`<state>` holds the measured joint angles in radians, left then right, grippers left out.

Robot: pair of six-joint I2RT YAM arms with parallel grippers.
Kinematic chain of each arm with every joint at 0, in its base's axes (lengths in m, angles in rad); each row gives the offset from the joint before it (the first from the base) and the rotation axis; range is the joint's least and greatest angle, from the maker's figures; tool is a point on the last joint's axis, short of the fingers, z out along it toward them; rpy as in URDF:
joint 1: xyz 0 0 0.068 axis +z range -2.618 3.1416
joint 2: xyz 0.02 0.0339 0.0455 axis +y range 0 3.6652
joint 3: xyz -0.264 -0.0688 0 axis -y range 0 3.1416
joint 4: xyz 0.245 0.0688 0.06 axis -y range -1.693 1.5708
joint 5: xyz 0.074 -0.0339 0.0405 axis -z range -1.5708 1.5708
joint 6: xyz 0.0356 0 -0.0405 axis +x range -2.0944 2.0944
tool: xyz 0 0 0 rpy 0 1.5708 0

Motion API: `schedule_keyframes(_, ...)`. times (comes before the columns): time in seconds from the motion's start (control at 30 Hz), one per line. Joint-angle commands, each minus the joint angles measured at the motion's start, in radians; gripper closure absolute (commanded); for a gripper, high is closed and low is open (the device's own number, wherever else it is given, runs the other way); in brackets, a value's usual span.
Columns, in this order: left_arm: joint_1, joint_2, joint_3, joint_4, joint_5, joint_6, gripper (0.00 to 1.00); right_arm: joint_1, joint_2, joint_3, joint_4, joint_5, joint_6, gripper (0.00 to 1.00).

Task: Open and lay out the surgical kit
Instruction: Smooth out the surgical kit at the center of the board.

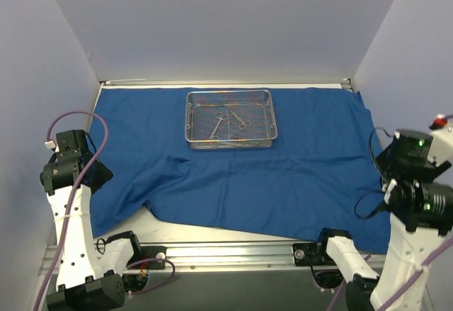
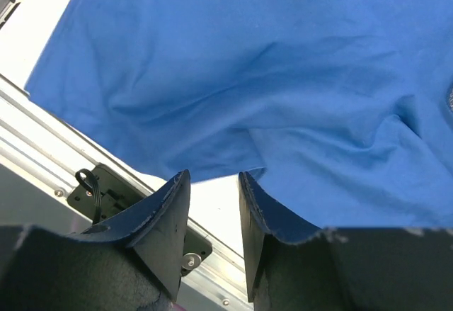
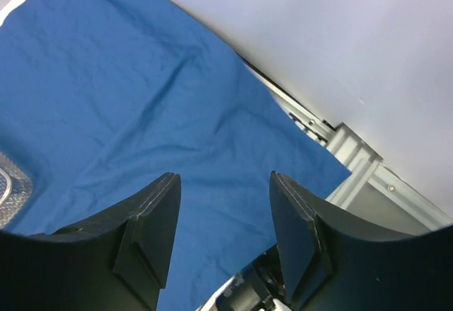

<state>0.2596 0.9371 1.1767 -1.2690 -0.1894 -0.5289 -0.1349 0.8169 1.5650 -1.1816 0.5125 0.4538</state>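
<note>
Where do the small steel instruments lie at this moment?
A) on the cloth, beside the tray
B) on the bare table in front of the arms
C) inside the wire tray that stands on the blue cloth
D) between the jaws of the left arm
C: in the top view the instruments lie inside the wire tray, which stands on the blue cloth.
</note>
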Motion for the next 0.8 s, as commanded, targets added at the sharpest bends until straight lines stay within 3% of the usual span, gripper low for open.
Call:
schedule_keyframes(0.0,0.003,0.017,0.015,0.011,0.013,0.029,0.58,0.011,0.168,0.098,0.017,-0.034,-0.029,0.47)
schedule_keyframes(0.13,0.015,0.101,0.102,0.100,0.114,0.055,0.60,0.011,0.304,0.109,0.170,-0.200,-0.040,0.53)
schedule_keyframes(0.17,0.018,0.127,0.138,0.123,0.164,0.061,0.65,0.009,0.380,0.109,0.198,-0.235,-0.029,0.55)
schedule_keyframes(0.27,0.017,0.232,0.185,0.265,0.317,0.078,0.75,0.009,0.532,0.112,0.289,-0.362,0.009,0.71)
schedule_keyframes(0.3,0.015,0.290,0.210,0.307,0.359,0.078,0.81,0.011,0.565,0.116,0.331,-0.382,0.020,0.83)
schedule_keyframes(0.4,-0.020,0.453,0.305,0.378,0.405,0.058,0.93,0.009,0.675,0.096,0.459,-0.497,0.063,0.94)
schedule_keyframes(0.5,-0.063,0.628,0.412,0.382,0.470,0.061,0.98,0.012,0.793,0.090,0.554,-0.623,0.083,1.00)
schedule_keyframes(0.77,-0.108,1.020,0.683,0.301,0.510,0.044,0.98,-0.023,1.139,0.158,0.646,-0.775,0.083,1.00)
